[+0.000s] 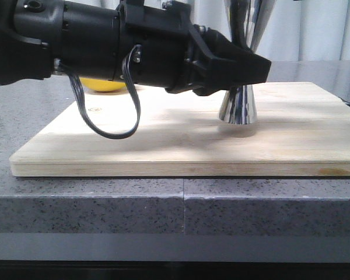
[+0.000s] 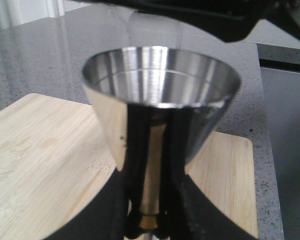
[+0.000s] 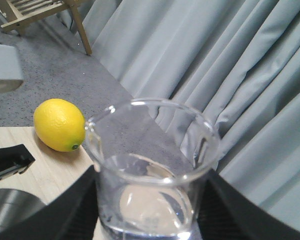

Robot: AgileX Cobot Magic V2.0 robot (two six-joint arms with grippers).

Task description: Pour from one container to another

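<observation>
Grey curtains behind right end effector (image 3: 150,210) pinching beaker (image 3: 151,165); left end effector (image 2: 149,200) clamping jigger (image 2: 160,95).

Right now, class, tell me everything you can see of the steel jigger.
The steel jigger is a polished, mirror-bright double cone, narrow at the waist. It stands upright with its flared foot on the wooden board, and its wide upper cup is open. The left gripper holds it around the waist, black fingers on either side. The right wrist view catches its rim beside the clear beaker. Any contents cannot be made out.
</observation>
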